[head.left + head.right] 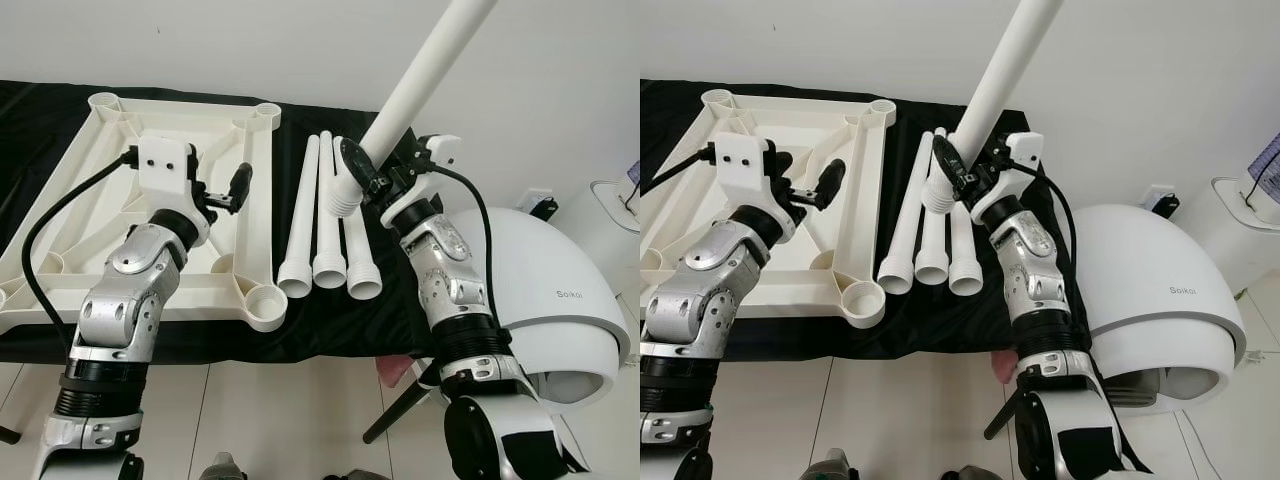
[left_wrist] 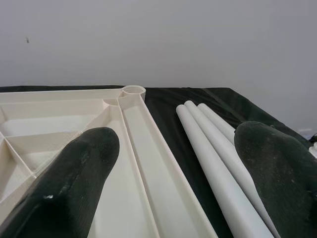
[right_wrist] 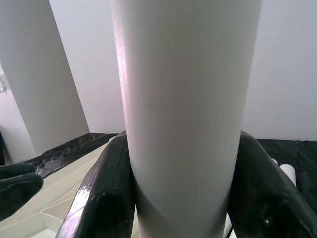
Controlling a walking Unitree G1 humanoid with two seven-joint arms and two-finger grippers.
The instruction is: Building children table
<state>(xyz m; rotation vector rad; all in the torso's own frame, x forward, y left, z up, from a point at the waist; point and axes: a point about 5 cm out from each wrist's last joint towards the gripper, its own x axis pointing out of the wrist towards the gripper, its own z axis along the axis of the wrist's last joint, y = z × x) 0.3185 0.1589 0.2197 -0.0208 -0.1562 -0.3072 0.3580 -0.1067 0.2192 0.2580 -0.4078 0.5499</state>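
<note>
Looking down from the left eye view, you see the white tabletop (image 1: 150, 215) lying upside down on a black cloth (image 1: 330, 320), ribs and round corner sockets facing up. Three white legs (image 1: 325, 215) lie side by side on the cloth just beside its right edge, flared ends toward you. To the right of the cloth stands a white domed appliance (image 1: 560, 300) with "Soikoi" printed in grey on its shell. Your right gripper (image 1: 360, 172) is clamped on a fourth leg (image 1: 425, 75), which tilts steeply up and away against the pale wall, its threaded end low near the lying legs. Your left gripper (image 1: 232, 190) hovers above the tabletop's inner frame with its fingers parted and nothing between them.

From the right eye view, the raised leg crosses above the lying legs without touching them.

Along the left wrist view, the two spread fingers (image 2: 74, 183) frame the tabletop's rim and the lying legs beyond.

Along the right wrist view, both black fingers (image 3: 106, 193) press the smooth white leg from either side.
</note>
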